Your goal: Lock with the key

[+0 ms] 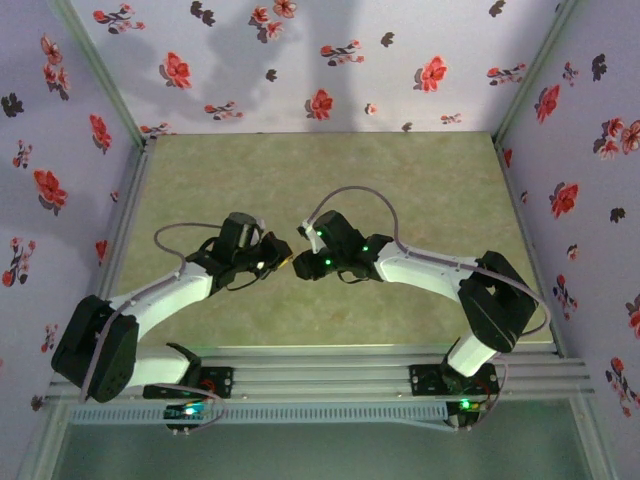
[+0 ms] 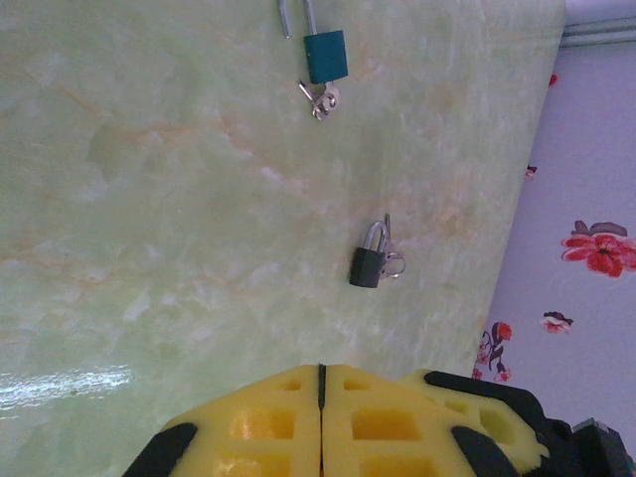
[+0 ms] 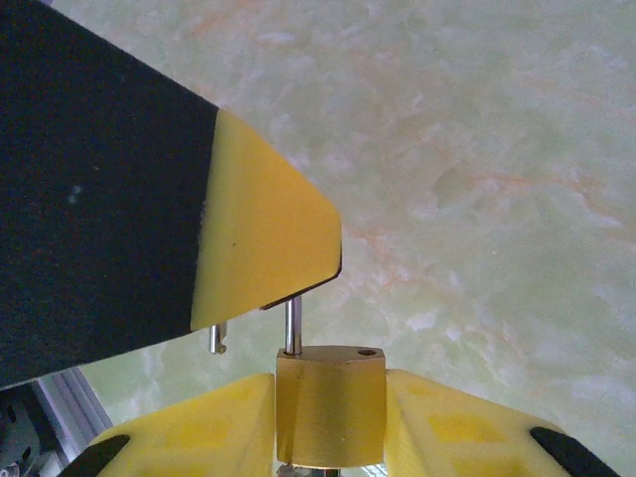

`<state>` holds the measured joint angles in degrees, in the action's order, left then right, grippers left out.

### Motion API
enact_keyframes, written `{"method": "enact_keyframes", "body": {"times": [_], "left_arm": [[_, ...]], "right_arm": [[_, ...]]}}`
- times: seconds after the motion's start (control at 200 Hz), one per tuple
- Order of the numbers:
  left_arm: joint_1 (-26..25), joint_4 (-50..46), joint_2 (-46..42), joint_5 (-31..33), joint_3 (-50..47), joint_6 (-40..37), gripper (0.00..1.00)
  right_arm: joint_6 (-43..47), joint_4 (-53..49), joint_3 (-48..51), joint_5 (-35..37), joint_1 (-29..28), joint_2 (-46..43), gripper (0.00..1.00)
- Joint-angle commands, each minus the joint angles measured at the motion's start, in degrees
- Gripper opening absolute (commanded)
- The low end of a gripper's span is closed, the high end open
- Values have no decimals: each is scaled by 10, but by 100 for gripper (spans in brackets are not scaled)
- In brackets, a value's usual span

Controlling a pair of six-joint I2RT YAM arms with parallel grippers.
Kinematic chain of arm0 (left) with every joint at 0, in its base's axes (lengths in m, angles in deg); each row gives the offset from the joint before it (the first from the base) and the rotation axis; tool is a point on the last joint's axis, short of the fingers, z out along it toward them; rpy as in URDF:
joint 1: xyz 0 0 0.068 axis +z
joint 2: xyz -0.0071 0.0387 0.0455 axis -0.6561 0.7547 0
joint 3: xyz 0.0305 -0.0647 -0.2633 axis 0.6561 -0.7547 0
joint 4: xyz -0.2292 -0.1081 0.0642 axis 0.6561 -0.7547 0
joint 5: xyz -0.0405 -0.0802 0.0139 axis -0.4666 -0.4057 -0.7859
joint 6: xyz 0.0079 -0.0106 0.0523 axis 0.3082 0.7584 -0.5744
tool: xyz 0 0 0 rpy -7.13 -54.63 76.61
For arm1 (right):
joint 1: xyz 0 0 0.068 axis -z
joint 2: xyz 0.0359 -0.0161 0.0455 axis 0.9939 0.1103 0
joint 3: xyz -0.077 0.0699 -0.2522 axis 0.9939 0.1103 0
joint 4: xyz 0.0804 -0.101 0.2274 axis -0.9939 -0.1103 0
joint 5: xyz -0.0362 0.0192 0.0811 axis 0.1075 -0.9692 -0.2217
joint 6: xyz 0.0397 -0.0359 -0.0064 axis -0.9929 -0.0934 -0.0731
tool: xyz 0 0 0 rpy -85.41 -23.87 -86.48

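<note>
A brass padlock [image 3: 330,402] sits upright between the yellow fingers of my right gripper [image 3: 330,383], which is opening around its body. Its steel shackle [image 3: 291,326] is raised and swung out, its free end [image 3: 217,339] hanging beside the body. The shackle's top runs up under a yellow finger [image 3: 263,229] of my left gripper [image 2: 321,370], which is shut on it, the pads pressed together. In the top view the left gripper [image 1: 283,262] and the right gripper [image 1: 305,268] meet tip to tip above the table's middle. A glint of metal [image 3: 289,471] under the padlock may be the key.
A teal padlock [image 2: 325,55] with an open shackle and keys [image 2: 320,99] lies on the green marbled table [image 2: 149,199]. A black padlock [image 2: 368,266] with a key ring [image 2: 395,264] lies nearer. Floral walls [image 1: 320,60] enclose the table on three sides.
</note>
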<state>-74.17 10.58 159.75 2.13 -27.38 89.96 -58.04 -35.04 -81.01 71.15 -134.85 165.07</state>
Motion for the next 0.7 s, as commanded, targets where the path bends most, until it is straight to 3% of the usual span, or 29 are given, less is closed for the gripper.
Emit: {"method": "enact_keyframes", "body": {"times": [0.0, 0.42, 0.575, 0.695], "left_arm": [[-5, 17, -1, -6, 6, -1, 0], [-3, 10, -6, -6, 6, -8, 0], [-3, 8, -10, -5, 4, -10, 0], [-3, 7, -14, -5, 3, -11, 0]], "right_arm": [[13, -5, -7, -14, -6, 1, 34], [19, -10, -4, -5, -5, -12, 45], [19, -8, -2, -7, -5, -13, 42], [20, -9, -5, -13, -5, -8, 33]]}}
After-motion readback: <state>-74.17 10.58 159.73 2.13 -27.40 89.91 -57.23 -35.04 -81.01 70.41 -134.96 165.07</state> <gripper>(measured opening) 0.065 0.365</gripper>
